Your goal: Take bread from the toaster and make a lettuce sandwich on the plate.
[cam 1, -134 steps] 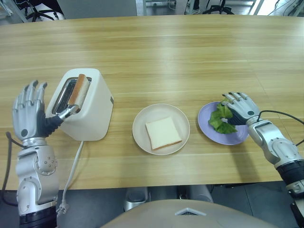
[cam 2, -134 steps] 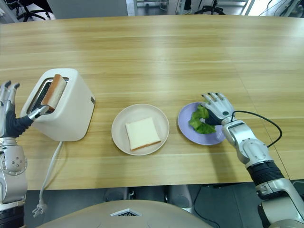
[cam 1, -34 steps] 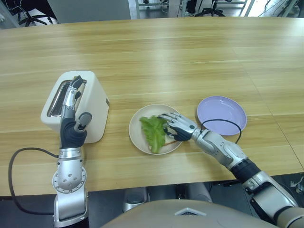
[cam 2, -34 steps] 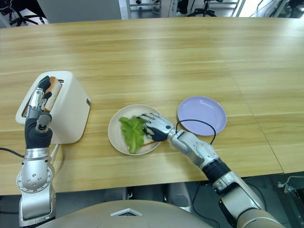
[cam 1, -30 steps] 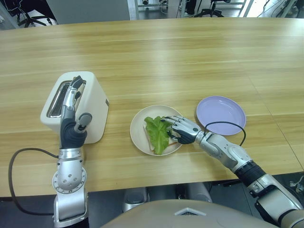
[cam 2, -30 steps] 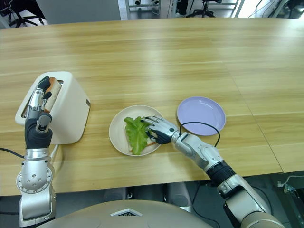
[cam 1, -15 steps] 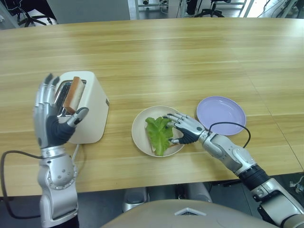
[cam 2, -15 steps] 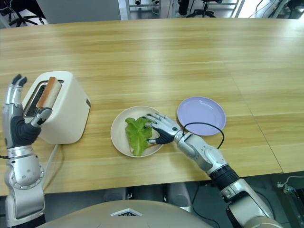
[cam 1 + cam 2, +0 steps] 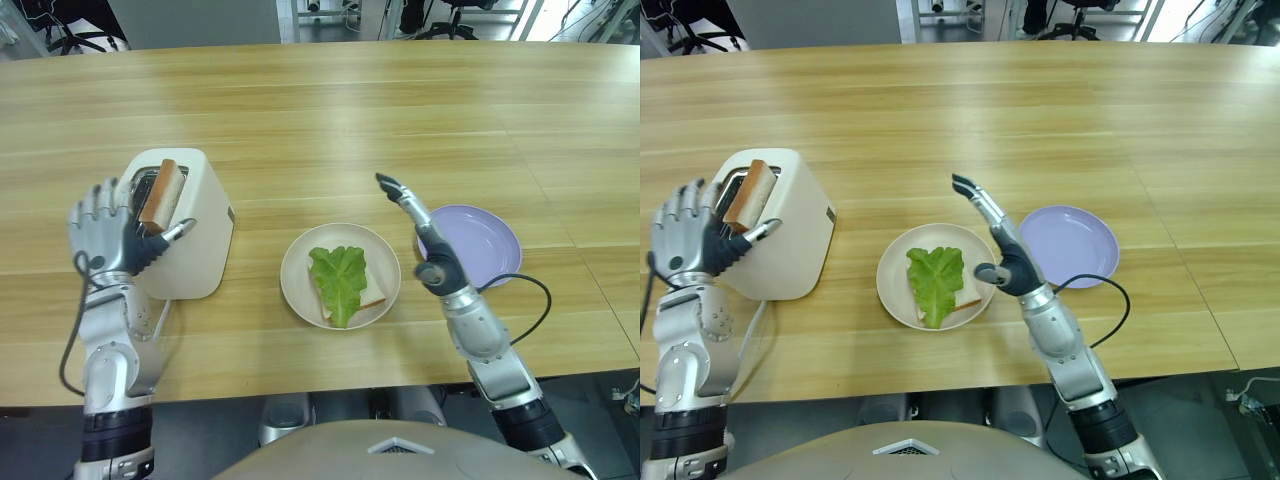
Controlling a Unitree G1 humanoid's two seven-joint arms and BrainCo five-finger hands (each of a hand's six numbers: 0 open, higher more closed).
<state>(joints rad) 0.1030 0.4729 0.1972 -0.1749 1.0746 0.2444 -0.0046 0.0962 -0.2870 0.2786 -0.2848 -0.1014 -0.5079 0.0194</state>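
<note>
A cream toaster [image 9: 190, 240] stands at the left with one bread slice [image 9: 161, 194] sticking up from its slot. My left hand [image 9: 104, 238] is spread open just left of the toaster, holding nothing. On the beige plate [image 9: 340, 238] in the middle lies a bread slice [image 9: 372, 298] covered by a green lettuce leaf [image 9: 338, 280]. My right hand [image 9: 422, 235] is raised edge-on between that plate and the purple plate, fingers straight and empty.
An empty purple plate [image 9: 480, 238] sits to the right of the beige one. A black cable [image 9: 528, 300] loops from my right wrist over the table near it. The toaster's white cord [image 9: 160, 318] hangs toward the front edge.
My right hand has let go of the lettuce and lifted off the beige plate, turning upright. My left hand has stayed open beside the toaster, dropping slightly. The view shifted a little.
</note>
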